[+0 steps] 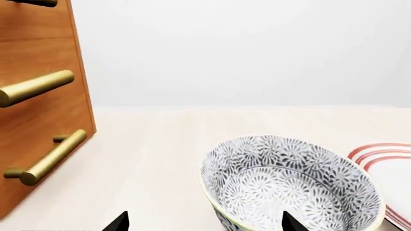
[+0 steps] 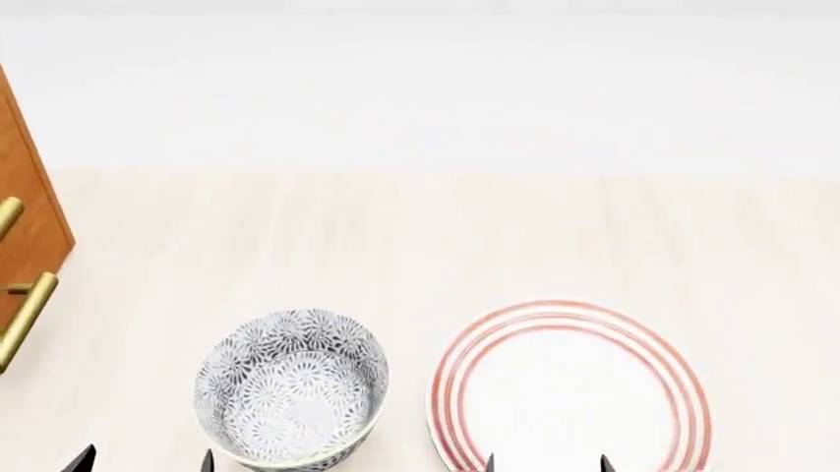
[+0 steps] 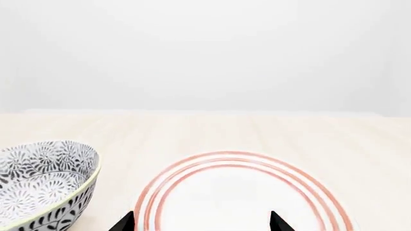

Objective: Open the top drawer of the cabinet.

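The cabinet is an orange-brown wooden chest at the table's left edge, seen in the left wrist view and partly in the head view. The top drawer shows only as its lower front, with a sliver of its brass handle cut by the frame. It looks closed. Two lower brass handles sit below it. My left gripper is open and empty, low over the table, right of the cabinet and apart from it. It also shows in the head view. My right gripper is open and empty.
A patterned black-and-white bowl stands on the light wooden table, just beside my left gripper's right fingertip. A white plate with red rings lies under my right gripper. A white wall is behind.
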Tool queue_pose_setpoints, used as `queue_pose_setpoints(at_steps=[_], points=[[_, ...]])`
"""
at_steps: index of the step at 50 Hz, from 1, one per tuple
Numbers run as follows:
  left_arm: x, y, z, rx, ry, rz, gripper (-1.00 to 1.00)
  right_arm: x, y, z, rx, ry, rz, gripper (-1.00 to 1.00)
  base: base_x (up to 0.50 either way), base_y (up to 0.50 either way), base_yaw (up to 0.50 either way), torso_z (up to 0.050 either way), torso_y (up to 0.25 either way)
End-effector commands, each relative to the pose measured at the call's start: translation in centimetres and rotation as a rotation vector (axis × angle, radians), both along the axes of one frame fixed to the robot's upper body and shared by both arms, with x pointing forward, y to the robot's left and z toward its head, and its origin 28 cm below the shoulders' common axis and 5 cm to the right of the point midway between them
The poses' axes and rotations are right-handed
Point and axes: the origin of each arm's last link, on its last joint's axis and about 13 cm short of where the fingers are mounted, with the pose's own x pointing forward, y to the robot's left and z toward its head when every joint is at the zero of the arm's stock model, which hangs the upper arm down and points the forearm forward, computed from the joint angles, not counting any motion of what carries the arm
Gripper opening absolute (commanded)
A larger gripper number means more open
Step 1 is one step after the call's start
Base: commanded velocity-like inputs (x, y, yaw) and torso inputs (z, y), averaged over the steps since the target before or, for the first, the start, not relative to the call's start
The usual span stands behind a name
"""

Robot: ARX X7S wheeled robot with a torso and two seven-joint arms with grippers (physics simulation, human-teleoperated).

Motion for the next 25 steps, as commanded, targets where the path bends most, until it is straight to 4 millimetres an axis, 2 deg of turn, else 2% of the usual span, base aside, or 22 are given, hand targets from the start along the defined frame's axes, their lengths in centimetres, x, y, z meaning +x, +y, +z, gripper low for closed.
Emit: queue_pose_setpoints(at_steps=[1,25], points=[[0.10,0.09,-0.02,-0.005,-0.008,-0.002,1.00,-0.01,0.18,0.06,0.001,-0.020,0.019,1.00,0.00,0.50,0.00,0.000,0.000],[-0.04,0.06,-0.11,-0.005,-0.004,-0.007,1.00,-0.14,0.20,-0.17,0.002,-0.010,0.022,1.00,0.00,0.50,0.00,0.000,0.000]])
